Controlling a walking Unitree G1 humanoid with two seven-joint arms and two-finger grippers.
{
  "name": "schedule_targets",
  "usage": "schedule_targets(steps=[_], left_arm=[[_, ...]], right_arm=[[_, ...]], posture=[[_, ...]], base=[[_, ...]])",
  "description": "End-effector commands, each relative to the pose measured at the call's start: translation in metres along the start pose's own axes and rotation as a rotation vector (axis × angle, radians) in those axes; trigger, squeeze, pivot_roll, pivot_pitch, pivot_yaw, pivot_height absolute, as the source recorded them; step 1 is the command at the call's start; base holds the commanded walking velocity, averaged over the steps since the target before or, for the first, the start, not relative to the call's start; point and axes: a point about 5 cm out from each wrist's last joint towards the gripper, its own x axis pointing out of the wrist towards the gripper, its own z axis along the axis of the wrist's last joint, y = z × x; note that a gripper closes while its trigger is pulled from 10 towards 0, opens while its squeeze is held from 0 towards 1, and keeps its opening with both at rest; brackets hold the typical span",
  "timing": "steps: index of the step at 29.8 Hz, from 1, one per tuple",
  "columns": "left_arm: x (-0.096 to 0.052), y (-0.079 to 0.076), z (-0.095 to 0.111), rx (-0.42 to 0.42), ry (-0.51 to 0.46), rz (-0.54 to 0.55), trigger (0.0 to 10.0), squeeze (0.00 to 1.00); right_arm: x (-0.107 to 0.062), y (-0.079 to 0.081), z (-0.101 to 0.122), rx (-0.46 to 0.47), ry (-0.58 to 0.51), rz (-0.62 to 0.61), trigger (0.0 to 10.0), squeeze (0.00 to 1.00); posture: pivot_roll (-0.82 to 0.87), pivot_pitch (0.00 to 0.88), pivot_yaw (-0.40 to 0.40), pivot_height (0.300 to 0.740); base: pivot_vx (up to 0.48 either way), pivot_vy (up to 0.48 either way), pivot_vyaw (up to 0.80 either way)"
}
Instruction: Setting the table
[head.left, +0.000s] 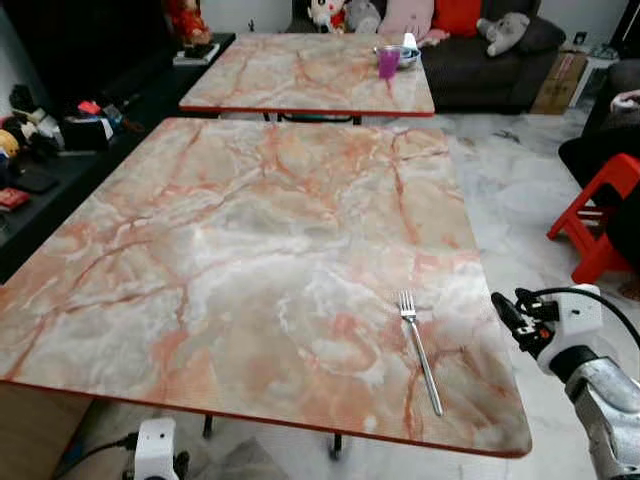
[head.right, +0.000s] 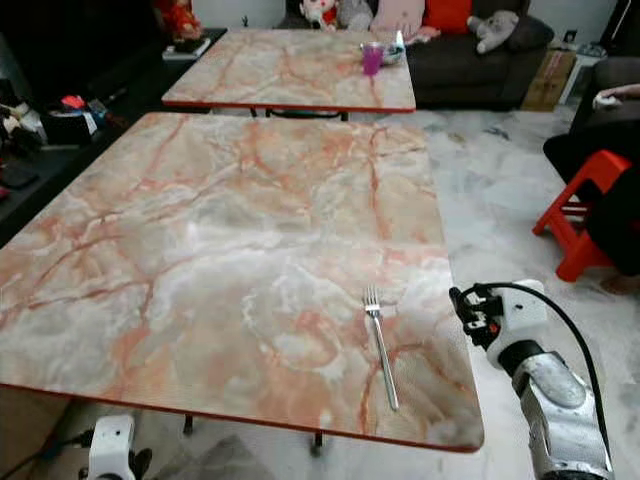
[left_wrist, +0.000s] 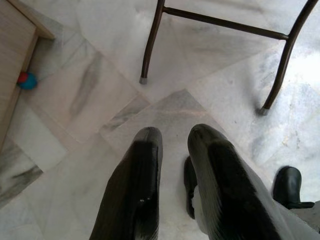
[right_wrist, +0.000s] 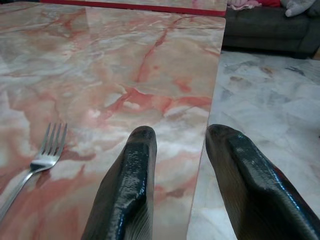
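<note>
Left eye view: fork (head.left: 420, 350) flat on table (head.left: 240, 260), lower right of frame, tines toward top | right gripper (head.left: 507, 310) released, empty, off table's right edge | left gripper (left_wrist: 172, 145) released, empty, over floor (left_wrist: 100, 100)

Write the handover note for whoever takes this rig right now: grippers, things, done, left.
Right gripper: open, empty, just off the near table's right edge, beside the fork.
Left gripper: fingers slightly apart, empty, hanging low over the floor by the table legs.
Fork: lies flat near the near table's right front corner, tines pointing away from the robot.
Purple cup and a bowl: on the far table, by its far right side.
Done: fork is placed.
Left: probably the rest of the setting; cup and bowl likely need fetching from the far table.
</note>
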Motion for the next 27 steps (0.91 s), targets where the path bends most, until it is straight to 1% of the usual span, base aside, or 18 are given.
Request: schedule_targets(steps=[1,11,14,18,24,27], left_arm=[[-0.001,0.003,-0.002,0.000,0.010,0.006,10.0,0.00],[-0.001,0.003,-0.002,0.002,0.009,0.004,10.0,0.00],[-0.001,0.003,-0.002,0.005,0.008,0.002,10.0,0.00],[-0.001,0.003,-0.002,0.006,0.008,0.002,10.0,0.00],[-0.001,0.003,-0.002,0.004,0.011,0.003,10.0,0.00],[-0.001,0.003,-0.002,0.003,0.012,0.003,10.0,0.00]], right_arm=[[0.002,0.002,0.008,-0.039,-0.027,0.009,10.0,0.00],[0.003,0.001,0.009,-0.030,-0.031,0.003,10.0,0.00],[0.003,0.001,0.006,-0.001,-0.020,-0.008,10.0,0.00],[0.003,0.000,0.004,0.008,-0.006,-0.014,10.0,0.00],[0.004,0.006,0.001,0.016,0.006,0.012,10.0,0.00],[0.003,0.005,-0.003,0.025,0.019,-0.004,10.0,0.00]], posture=[[0.03,0.034,0.019,0.740],[0.02,0.028,0.021,0.740],[0.02,0.027,0.023,0.740],[0.02,0.030,0.024,0.740],[0.03,0.037,0.021,0.740],[0.03,0.041,0.021,0.740]], base=[[0.000,0.000,0.80],[0.000,0.000,0.80],[0.000,0.000,0.00],[0.000,0.000,0.00],[0.000,0.000,0.00],[0.000,0.000,0.00]])
